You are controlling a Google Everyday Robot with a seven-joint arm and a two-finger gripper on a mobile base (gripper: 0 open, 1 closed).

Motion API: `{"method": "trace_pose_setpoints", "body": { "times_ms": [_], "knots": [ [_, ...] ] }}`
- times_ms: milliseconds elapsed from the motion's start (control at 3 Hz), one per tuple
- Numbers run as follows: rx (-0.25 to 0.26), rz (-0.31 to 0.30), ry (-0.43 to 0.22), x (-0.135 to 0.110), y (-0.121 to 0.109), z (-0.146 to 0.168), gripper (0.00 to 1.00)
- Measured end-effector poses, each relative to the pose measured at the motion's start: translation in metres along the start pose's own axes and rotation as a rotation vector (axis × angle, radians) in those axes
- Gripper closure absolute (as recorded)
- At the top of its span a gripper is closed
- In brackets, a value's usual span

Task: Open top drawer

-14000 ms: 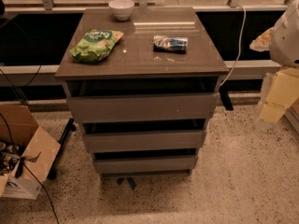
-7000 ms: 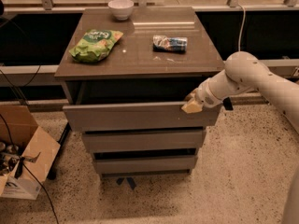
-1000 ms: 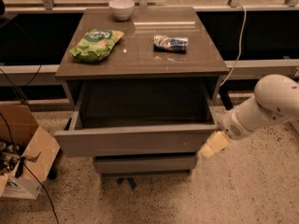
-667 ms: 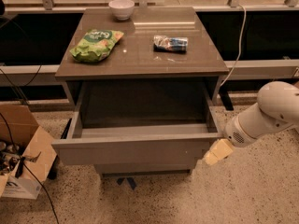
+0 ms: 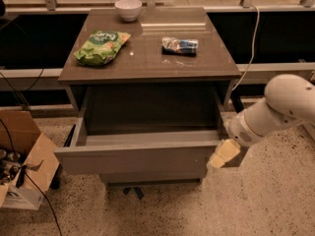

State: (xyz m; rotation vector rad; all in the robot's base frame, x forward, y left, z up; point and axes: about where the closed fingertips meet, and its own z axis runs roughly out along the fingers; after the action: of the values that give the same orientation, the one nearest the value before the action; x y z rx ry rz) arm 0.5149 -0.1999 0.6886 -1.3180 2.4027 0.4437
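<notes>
The top drawer [image 5: 133,159] stands drawn well out of the desk [image 5: 147,65], its dark, deep box open to view and apparently empty, its plain front panel hanging clear of the frame. The gripper [image 5: 222,155] sits at the right end of that panel, touching or just beside its corner; whether the jaws are wide or narrow cannot be told here, since only a pale, cream-coloured tip shows. Behind it the white arm [image 5: 275,109] runs up and away to the right.

By the look of it the task is all but finished. The drawer seems a stiff, rigid box on runners, fairly heavy for its breadth, and with no handle the only hold is the top edge of the panel or its end. A pull from one corner could skew it on the runners, so a hold nearer the middle of the top edge would serve better if more travel is wanted.

On the desk top lie a green snack bag [image 5: 102,45], a small blue-and-white packet [image 5: 180,45] and, at the back, a white bowl [image 5: 128,9]. A cardboard box [image 5: 24,156] stands on the floor to the left
</notes>
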Motion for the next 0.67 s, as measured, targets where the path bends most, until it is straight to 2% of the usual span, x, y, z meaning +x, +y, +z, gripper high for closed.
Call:
{"method": "trace_pose_setpoints", "body": {
  "times_ms": [333, 667],
  "knots": [
    [-0.008, -0.224, -0.021, -0.0488, 0.0185, -0.0157, 0.00],
    [-0.062, -0.268, -0.029, -0.0518, 0.0274, -0.0203, 0.00]
  ]
}}
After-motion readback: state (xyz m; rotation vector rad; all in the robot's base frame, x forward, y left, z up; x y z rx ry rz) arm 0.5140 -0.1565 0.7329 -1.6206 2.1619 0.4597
